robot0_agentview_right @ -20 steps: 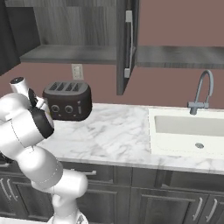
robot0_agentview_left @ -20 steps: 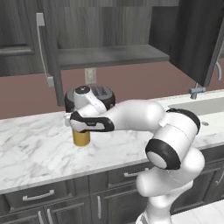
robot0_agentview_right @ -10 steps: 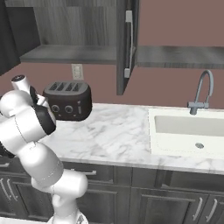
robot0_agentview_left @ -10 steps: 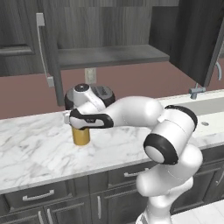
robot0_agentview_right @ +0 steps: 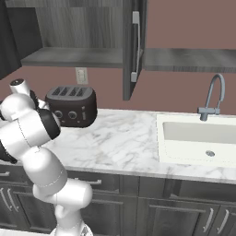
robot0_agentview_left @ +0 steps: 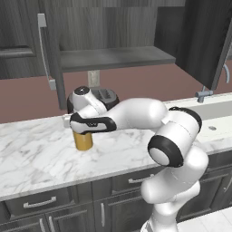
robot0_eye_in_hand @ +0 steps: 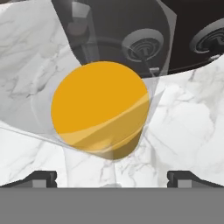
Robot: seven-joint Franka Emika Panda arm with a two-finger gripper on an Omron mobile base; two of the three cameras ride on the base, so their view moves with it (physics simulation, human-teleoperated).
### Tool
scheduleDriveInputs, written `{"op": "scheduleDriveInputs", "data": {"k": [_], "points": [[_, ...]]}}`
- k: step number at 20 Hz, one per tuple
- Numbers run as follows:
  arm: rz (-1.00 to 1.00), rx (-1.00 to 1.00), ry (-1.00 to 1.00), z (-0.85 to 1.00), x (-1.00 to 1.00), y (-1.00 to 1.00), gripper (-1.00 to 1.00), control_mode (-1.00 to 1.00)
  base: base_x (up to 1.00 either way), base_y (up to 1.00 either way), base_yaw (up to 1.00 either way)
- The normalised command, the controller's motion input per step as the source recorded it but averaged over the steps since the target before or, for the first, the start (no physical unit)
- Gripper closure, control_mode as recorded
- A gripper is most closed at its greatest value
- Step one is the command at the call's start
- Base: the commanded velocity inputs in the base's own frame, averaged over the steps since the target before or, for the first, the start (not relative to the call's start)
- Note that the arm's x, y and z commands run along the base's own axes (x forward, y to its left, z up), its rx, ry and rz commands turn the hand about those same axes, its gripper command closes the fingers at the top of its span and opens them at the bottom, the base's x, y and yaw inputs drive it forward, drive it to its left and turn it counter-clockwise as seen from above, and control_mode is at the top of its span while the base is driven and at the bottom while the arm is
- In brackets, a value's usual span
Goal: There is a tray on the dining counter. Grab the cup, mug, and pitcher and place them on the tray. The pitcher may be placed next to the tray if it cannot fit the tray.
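The pitcher, clear glass with amber-orange filling, stands upright on the marble worktop just in front of the toaster. My gripper reaches down over its top from the right, so the upper part is hidden in the left base view. In the hand view I look down onto the pitcher from above, and the gripper is open. Its fingertips stand wide apart at the frame's bottom and touch nothing. The tray, dining counter, cup and mug are out of view.
A dark toaster sits close behind the pitcher, against the wall. An open cabinet door hangs above right. A sink with a faucet lies to the right. Dark drawers run below the worktop.
The hand has eased slightly left over the pitcher. The jaws have stayed open and the pitcher has not moved.
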Motion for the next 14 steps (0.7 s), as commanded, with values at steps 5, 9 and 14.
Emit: {"op": "scheduleDriveInputs", "data": {"k": [5,9,14], "points": [[0.0,0.0,0.0,-0.57,0.0,0.0,1.0,-1.0,0.0,0.0,0.0],[0.0,0.0,0.0,-0.65,0.0,-0.01,1.0,-1.0,0.0,0.0,0.0],[0.0,0.0,0.0,-0.57,-0.21,-0.28,1.0,-1.0,0.0,0.0,0.0]]}}
